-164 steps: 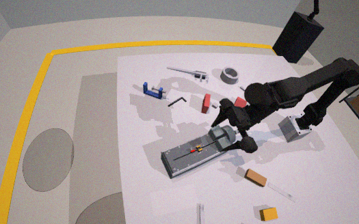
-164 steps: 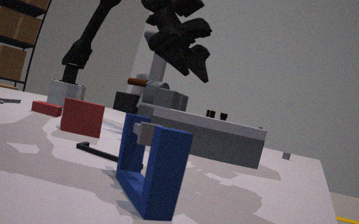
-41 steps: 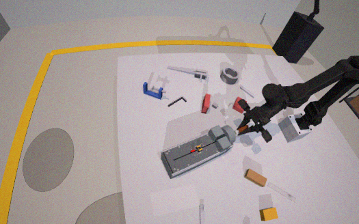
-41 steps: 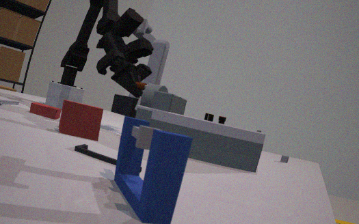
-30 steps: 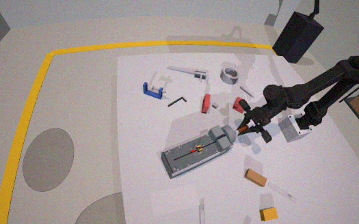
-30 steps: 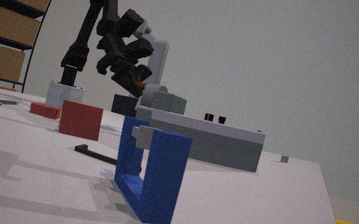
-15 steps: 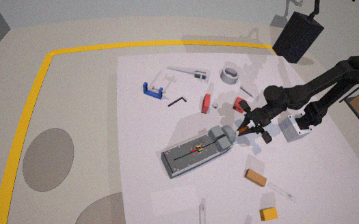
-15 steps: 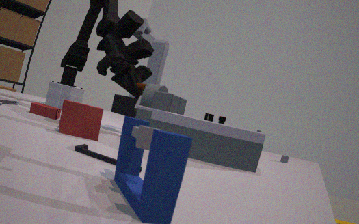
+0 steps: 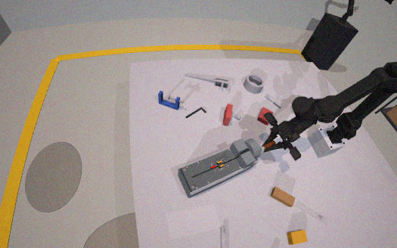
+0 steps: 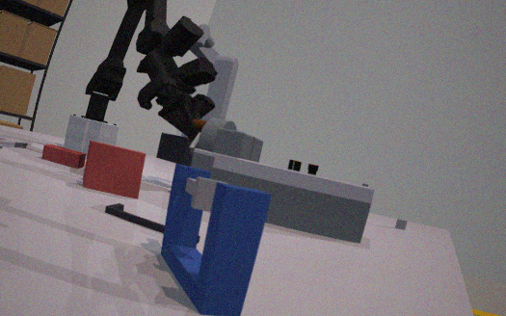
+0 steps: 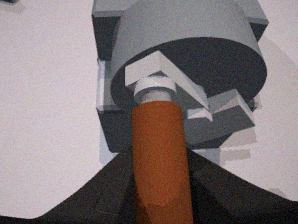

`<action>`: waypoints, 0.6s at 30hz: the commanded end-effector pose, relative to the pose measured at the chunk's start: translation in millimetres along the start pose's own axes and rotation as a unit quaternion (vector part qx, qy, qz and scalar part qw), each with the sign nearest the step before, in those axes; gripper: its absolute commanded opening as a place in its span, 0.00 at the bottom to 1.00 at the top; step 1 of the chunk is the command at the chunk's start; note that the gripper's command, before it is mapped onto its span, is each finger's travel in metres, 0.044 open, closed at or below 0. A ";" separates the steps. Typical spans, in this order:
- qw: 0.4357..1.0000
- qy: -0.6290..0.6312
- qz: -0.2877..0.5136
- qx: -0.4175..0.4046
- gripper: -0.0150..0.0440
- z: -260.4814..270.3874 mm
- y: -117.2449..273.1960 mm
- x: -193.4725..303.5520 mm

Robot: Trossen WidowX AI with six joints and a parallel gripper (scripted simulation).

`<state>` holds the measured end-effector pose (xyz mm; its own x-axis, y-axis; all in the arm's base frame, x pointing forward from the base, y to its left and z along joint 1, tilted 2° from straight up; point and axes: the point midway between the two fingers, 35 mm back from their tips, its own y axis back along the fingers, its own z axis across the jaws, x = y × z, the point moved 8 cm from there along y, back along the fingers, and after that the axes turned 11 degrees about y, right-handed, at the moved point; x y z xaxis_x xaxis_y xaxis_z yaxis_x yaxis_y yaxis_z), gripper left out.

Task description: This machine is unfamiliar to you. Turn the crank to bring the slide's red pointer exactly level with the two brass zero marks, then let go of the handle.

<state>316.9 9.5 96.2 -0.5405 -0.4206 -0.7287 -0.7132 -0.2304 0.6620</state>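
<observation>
The grey machine [image 9: 209,177] [image 10: 319,212] lies on the table with its round hub [image 9: 252,147] [image 11: 185,25] at the end nearest the arm. In the top view the red pointer [image 9: 213,167] sits on the slot, slightly to the left of the two brass marks [image 9: 220,164], toward the end away from the crank. The orange crank handle [image 9: 269,144] [image 10: 199,123] [image 11: 157,120] sticks out from the light crank arm [image 11: 182,85]. My gripper [image 9: 266,147] [image 10: 193,133] [image 11: 153,154] is shut on the handle, one finger on each side. The fingers' far ends are in the wrist view.
A blue bracket [image 9: 169,103] [image 10: 234,241], a black hex key [image 9: 196,112] [image 10: 141,221] and a red block [image 9: 227,114] [image 10: 114,169] stand or lie behind the machine in the top view. Another red block [image 9: 265,116] [image 10: 64,155] is near the arm. A tan block [image 9: 283,196] and yellow block [image 9: 297,237] lie in front.
</observation>
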 end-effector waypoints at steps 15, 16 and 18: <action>1.000 0.000 0.004 -0.009 0.25 11.8 -10.6 7.2; 1.000 0.000 0.004 -0.009 0.25 12.2 -11.3 7.8; 1.000 0.000 0.004 -0.009 0.25 12.9 -12.7 9.1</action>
<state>315.4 16.2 86.0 -0.5380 -0.4222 -0.7295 -0.7099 -0.2397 0.6623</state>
